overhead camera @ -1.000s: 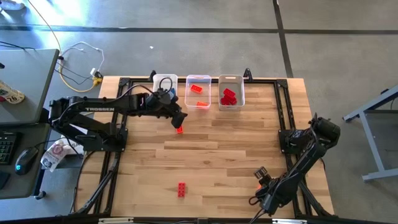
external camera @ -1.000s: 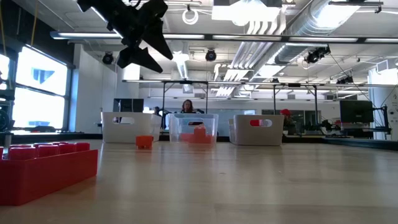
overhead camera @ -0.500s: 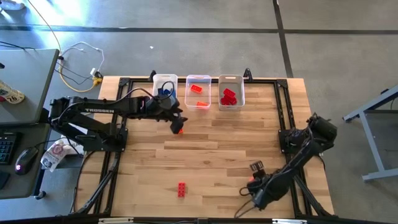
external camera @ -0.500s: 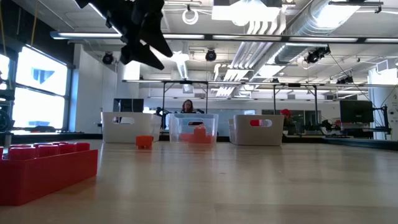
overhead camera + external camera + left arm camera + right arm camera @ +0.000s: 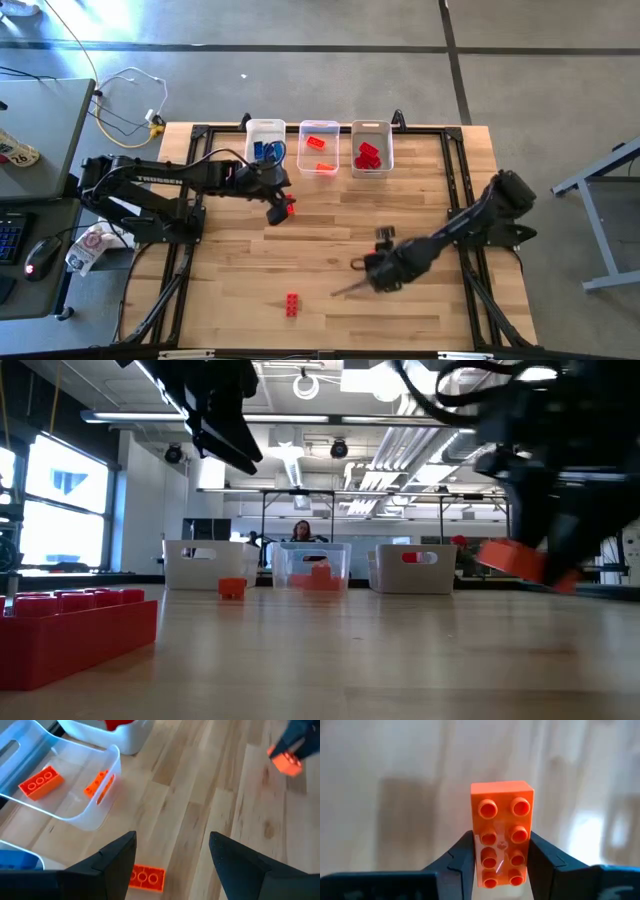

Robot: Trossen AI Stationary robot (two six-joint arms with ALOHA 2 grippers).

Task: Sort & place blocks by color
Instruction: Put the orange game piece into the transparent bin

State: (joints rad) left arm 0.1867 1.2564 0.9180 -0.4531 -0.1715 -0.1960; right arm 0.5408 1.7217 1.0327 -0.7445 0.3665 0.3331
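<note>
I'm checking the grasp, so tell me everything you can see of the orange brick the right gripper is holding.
The orange brick is a glossy plastic block with eight round studs in two rows of four. The right gripper is shut on it, its dark fingers pressing the two long sides near one end, the other end sticking out free. It hangs above the wooden table, touching nothing else.

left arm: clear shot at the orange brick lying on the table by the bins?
Probably yes. The left end effector hangs part open well above that orange brick, with bare wood around it; the middle bin sits just beyond.
</note>
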